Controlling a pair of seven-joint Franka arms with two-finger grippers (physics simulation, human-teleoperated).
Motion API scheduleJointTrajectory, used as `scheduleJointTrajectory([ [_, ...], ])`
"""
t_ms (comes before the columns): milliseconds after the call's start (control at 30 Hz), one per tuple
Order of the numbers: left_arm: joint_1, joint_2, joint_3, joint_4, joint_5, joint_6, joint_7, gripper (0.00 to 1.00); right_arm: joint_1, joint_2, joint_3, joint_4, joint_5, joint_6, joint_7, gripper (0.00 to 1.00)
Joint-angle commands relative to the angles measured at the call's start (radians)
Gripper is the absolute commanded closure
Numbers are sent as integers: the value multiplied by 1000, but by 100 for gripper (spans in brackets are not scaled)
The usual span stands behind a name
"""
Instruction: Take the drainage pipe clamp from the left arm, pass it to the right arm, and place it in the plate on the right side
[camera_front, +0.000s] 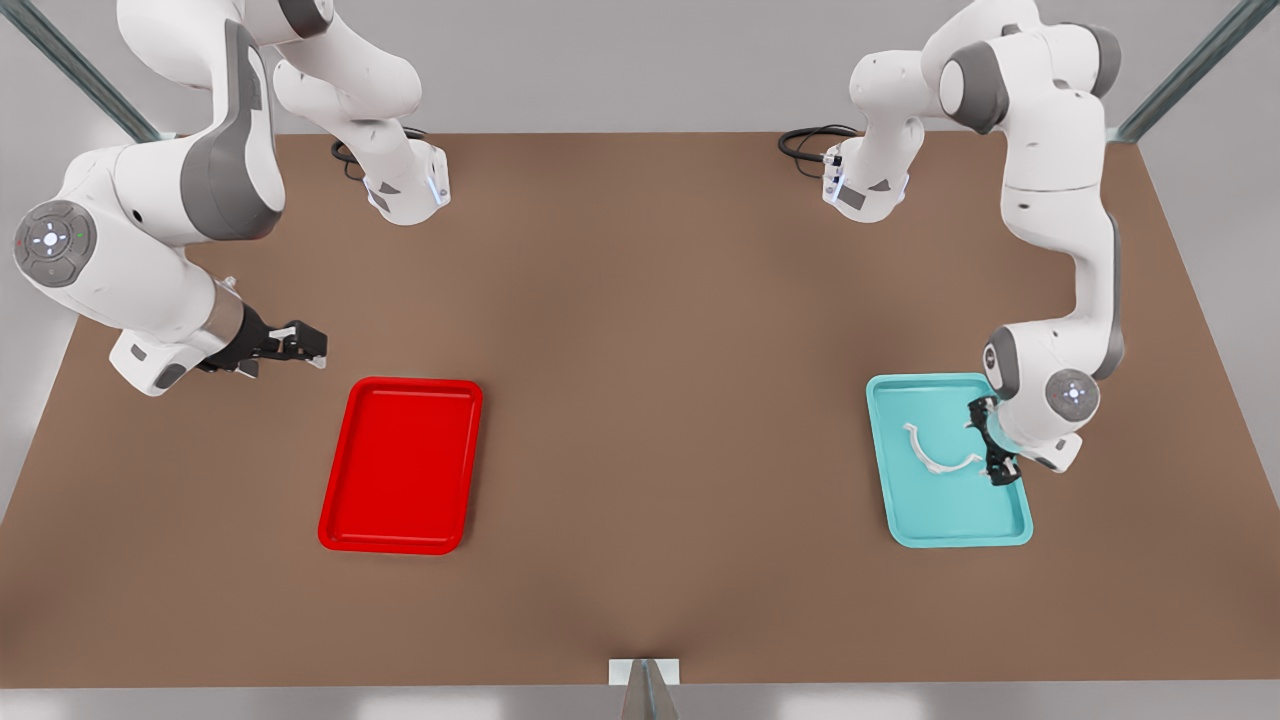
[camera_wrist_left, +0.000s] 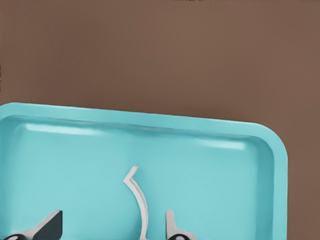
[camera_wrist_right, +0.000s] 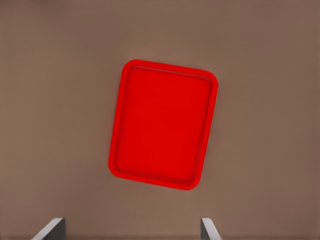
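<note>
The white C-shaped drainage pipe clamp (camera_front: 922, 455) lies flat in a teal tray (camera_front: 950, 512) at the front view's right. My left gripper (camera_front: 988, 440) hangs low over that tray, open, at the clamp's end nearest the arm. In the left wrist view the clamp (camera_wrist_left: 140, 197) runs in between the fingers of the left gripper (camera_wrist_left: 111, 226), untouched by either. My right gripper (camera_front: 318, 346) waits open above the table at the front view's left, just beyond the red plate (camera_front: 400, 465). From the right wrist the bare plate (camera_wrist_right: 162, 125) lies ahead of the spread right gripper (camera_wrist_right: 131, 228).
Brown table (camera_front: 650, 350) stretches between the two trays. Both arm bases stand at the far edge with black cables (camera_front: 805, 145) beside them. A small metal bracket (camera_front: 645, 680) sits at the near edge, middle.
</note>
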Motion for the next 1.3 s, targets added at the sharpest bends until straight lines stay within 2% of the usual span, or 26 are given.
scheduleJointTrajectory([
  [0, -3, 19, 0, 1, 0, 35, -664, 0, -2, -1, 0, 0, 1, 0, -6, 0],
  [367, 0, 88, 0, 1, 0, 123, -662, 4, -2, -1, 2, 0, 1, 0, -6, 0],
  [467, -2, 96, -2, 1, 1, 129, -661, 25, -4, -1, 3, 0, 1, -3, -8, 0],
  [567, 0, 105, -5, 1, 1, 135, -659, 34, -4, -1, 3, -1, 1, -3, -8, 0],
  [633, 0, 108, -5, 1, 1, 138, -656, 46, -4, -2, 3, -1, 1, -3, -16, 0],
  [733, 0, 109, -5, 1, 3, 138, -655, 57, -4, -1, 3, -3, 1, -3, -16, 0],
  [833, -2, 111, -7, 1, 3, 136, -649, 79, -5, -2, 3, -3, 1, -3, -16, 0],
  [1133, -13, 96, -10, 24, 3, 109, -558, 79, -5, -1, 3, -3, 1, -3, -16, 0],
  [1267, -14, 83, -16, 150, 3, -95, -529, 79, -13, -1, 2, -3, 1, -3, -32, 0],
])
